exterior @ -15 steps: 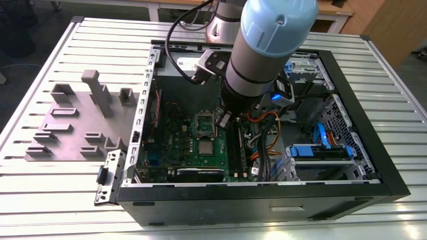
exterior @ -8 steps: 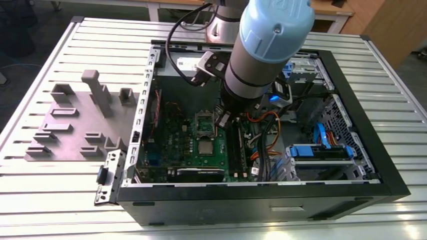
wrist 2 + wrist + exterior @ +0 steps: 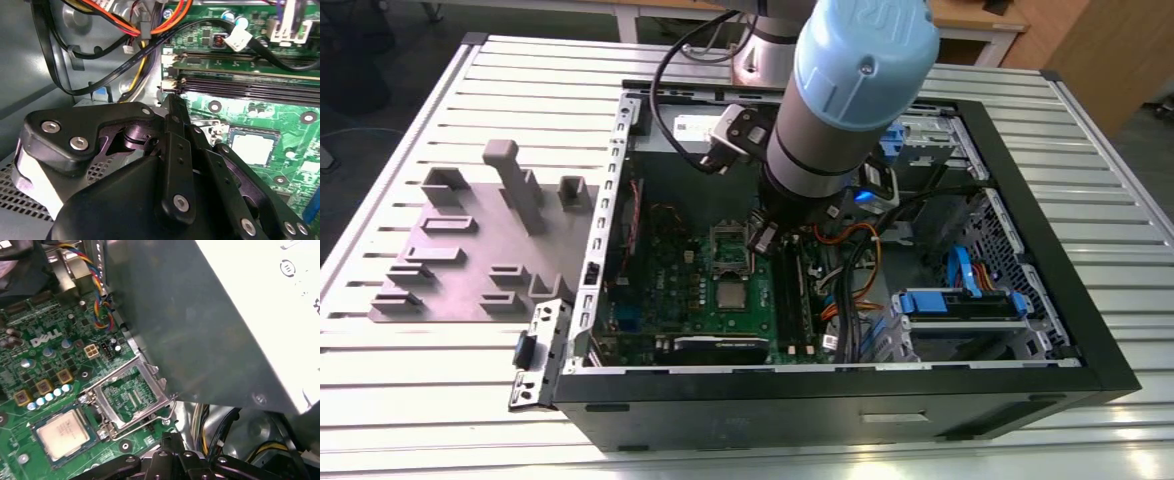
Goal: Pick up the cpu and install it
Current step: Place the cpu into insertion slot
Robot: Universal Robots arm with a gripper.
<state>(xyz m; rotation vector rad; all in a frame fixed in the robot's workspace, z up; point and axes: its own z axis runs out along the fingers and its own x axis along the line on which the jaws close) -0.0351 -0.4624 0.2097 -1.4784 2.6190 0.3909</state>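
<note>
The cpu [image 3: 64,433] lies flat in its socket on the green motherboard [image 3: 47,357], silvery-grey top up. It also shows as the small square cpu [image 3: 731,295] in the exterior view and as the pale cpu [image 3: 253,148] in the second wrist view. The silver socket frame [image 3: 131,394] stands swung open beside the cpu, with board showing through its window. My gripper [image 3: 765,238] hangs inside the computer case, above the board and a little beyond the socket. Its black fingers [image 3: 175,125] meet at the tip, shut with nothing between them.
The black computer case [image 3: 854,410] sits on a slatted metal table [image 3: 440,390]. A grey plastic tray [image 3: 467,265] with raised blocks lies at the exterior view's left. Orange and black cables [image 3: 120,50], memory slots [image 3: 250,90] and a blue drive caddy [image 3: 961,300] crowd the case around the gripper.
</note>
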